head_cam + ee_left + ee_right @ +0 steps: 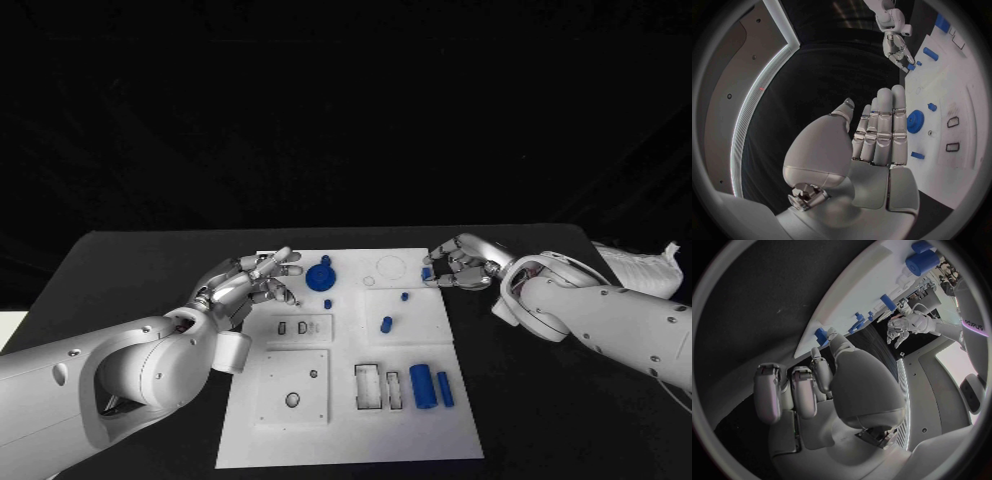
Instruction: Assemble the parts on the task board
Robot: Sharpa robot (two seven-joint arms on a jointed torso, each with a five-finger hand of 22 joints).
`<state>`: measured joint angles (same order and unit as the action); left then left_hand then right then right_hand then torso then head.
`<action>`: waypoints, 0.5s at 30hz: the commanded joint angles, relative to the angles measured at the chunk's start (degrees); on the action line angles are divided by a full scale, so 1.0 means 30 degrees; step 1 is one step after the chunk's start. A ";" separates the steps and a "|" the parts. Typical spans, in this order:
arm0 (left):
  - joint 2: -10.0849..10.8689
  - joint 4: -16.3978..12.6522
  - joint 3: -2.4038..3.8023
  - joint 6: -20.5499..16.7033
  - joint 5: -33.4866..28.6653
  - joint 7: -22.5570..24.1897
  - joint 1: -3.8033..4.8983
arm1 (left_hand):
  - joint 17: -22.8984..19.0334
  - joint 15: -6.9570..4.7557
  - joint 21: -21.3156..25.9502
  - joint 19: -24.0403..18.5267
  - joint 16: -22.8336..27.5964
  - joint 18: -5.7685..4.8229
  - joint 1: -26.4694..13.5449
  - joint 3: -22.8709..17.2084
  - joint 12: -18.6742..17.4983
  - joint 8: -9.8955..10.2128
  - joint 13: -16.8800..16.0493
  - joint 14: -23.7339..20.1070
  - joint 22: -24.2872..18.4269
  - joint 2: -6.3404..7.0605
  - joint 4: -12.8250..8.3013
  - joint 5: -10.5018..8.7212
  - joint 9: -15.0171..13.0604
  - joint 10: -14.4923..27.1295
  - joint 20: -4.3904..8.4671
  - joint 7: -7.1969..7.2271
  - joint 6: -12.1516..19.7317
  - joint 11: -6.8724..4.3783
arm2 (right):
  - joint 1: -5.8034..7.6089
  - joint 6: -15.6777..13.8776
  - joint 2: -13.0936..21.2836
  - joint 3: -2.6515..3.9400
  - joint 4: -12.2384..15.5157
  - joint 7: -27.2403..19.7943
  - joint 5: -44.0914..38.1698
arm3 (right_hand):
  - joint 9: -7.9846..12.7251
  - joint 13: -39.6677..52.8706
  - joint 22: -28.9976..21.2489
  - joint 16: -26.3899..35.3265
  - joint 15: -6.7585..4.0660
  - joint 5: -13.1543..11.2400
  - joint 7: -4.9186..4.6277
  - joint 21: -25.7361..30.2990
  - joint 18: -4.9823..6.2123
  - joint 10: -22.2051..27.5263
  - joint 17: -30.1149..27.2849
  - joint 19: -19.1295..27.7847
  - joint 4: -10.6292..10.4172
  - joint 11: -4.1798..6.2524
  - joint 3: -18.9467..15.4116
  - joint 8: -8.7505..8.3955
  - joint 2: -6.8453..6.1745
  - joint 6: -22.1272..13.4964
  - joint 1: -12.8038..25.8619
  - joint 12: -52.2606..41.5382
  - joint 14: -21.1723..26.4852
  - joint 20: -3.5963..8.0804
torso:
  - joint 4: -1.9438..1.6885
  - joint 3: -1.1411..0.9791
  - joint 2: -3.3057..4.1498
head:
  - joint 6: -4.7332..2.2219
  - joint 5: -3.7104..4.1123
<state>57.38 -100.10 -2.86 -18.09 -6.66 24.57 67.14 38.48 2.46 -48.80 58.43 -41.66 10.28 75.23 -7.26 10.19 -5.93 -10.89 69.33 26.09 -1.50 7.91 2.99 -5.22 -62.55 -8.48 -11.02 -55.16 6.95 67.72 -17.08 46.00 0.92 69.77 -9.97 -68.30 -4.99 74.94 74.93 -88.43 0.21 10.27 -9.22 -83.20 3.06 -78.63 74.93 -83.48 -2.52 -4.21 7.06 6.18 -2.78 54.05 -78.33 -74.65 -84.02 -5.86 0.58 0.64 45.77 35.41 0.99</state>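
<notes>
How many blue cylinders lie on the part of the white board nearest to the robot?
2: a thick cylinder and, just right of it, a thin cylinder, lying side by side. None seems hidden there.

The flat white plastic-looking task board [346, 440] has a smooth, matt face on the dull black table [130, 270]. The small blue round-and-cylinder parts [423, 386] look like matt moulded plastic. Both silver metallic hands [257, 283] [459, 264] shine softly (arm shells are glossy white).
</notes>
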 commanded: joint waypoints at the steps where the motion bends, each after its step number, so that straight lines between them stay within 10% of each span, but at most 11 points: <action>1: -0.0042 0.0005 0.0007 0.0434 0.0022 0.0045 0.0003 | 0.0005 -0.0007 0.0132 -0.0145 0.0097 0.0090 0.0158 0.0037 -0.0090 0.0115 -0.0017 -0.0107 -0.0030 0.0022 -0.0101 -0.0002 0.0024 0.0075 -0.0012 -0.0013 0.0061 -0.0006 | -0.0047 0.0191 -0.0078 0.0009 -0.0031 0.0026 -0.0106 | -0.0034 0.0737 0.0240 -0.0095 -0.0159 -0.0095 0.0032 -0.0090 -0.0039 -0.0067 0.4597 -0.0138 0.0004 0.0038 0.0108 0.0122 0.0230 0.0195 0.0055 -0.0095 -0.1865 0.0065 | 0.0038 -0.0009 0.0007 | 0.0031 -0.0004; 15: -0.0051 -0.0018 0.0007 0.0445 0.0022 0.0006 0.0004 | 0.0005 -0.0007 0.0132 -0.0145 0.0097 0.0090 0.0158 0.0037 -0.0090 0.0115 -0.0017 -0.0107 -0.0030 0.0022 -0.0101 -0.0002 0.0024 0.0075 -0.0012 -0.0013 0.0061 -0.0006 | -0.0097 0.0216 -0.0319 0.0009 -0.0222 -0.0010 0.0015 | -0.0069 0.0879 0.0375 -0.0136 -0.0293 -0.0388 0.0205 -0.0157 -0.0065 -0.0228 0.4640 -0.0209 0.0035 0.0200 0.0712 0.0188 0.0920 0.0877 -0.0048 -0.0258 -0.1879 0.0186 | -0.0018 -0.0011 0.0001 | 0.0056 0.0009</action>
<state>57.32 -100.08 -2.86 -18.06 -6.66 24.37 67.14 38.48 2.46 -48.80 58.43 -41.66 10.27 75.23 -7.26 10.20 -5.93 -10.88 69.34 26.09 -1.50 7.91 2.99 -5.22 -62.55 -8.48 -11.02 -55.16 6.95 67.49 -17.04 45.12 0.92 69.17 -9.98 -68.18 -5.11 75.21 74.92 -88.66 -0.23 9.43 -8.57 -83.43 3.06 -79.06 74.92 -83.91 -2.44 -3.77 9.04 6.40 -0.45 56.35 -78.40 -75.18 -84.03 -5.43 0.51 0.61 45.76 35.55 1.13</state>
